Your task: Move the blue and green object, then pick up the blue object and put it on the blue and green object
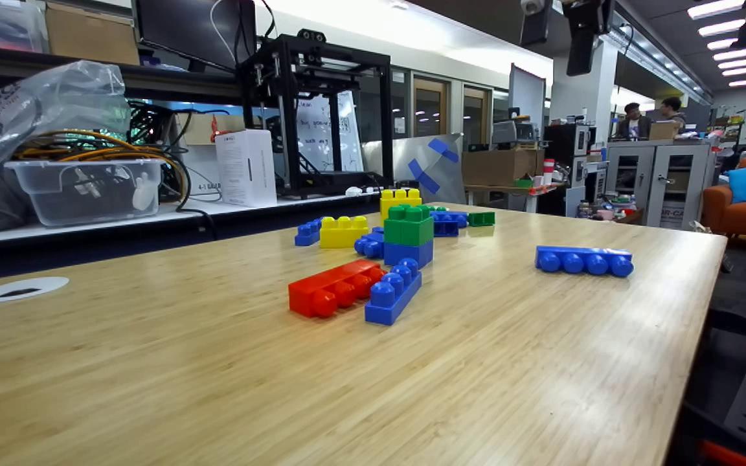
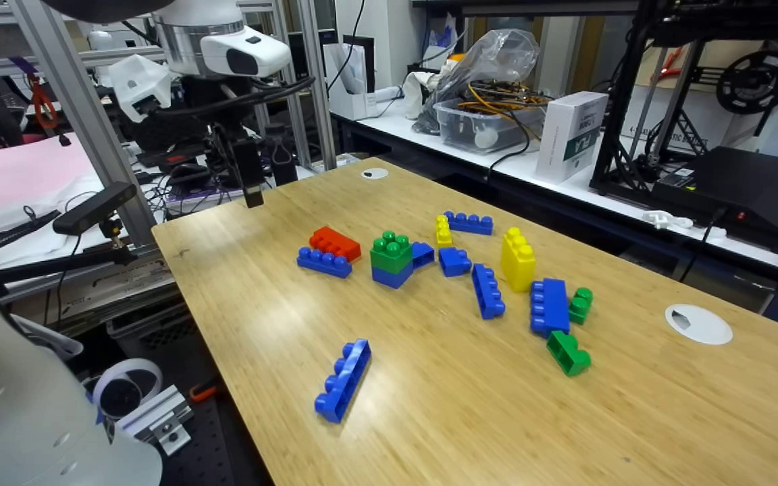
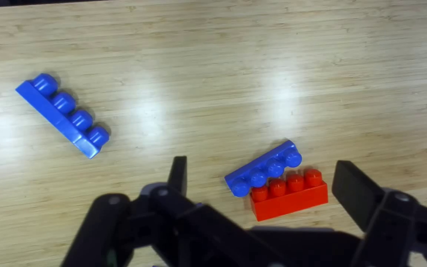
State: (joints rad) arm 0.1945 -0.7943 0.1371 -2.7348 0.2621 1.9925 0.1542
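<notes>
Black fingers (image 3: pixel 354 193) stand spread wide on the claw (image 3: pixel 261 170), gripping nothing. The wrist view frames a blue strip (image 3: pixel 260 164) and a red brick (image 3: pixel 291 202) inside that gap, yet they lie well below on the table (image 3: pixel 213 92): an exterior view shows the arm (image 2: pixel 200 47) holding the claw high, apart from every brick. Such height and spread probably leave room to come down around a target without knocking its neighbours. That blue strip and red brick lie side by side, the brick's studs facing the strip, and seem to touch.

Near them stands the tower (image 2: pixel 392 260) of the task, upright in both exterior views, green over blue; the wrist view, blocked by the claw's own body, does not show it clearly. Its bare studs face up, presumably so that a brick can be set on top. Beside it are two small blue bricks (image 2: pixel 454 262); which of them the task wants I cannot tell, nor whether the nearer touches the tower. In an exterior view studs point sideways on a small blue brick (image 1: pixel 371 246), so it seems to lie on its side and may need turning.

Farther out, a tall yellow brick (image 2: pixel 517 260) shows its foot in an exterior view; where the tower (image 1: pixel 408 239) stands in line with it, that lower part is hidden. A lone blue strip (image 2: pixel 344 385) lies well apart, its hollow underside out of the wrist view's sight
</notes>
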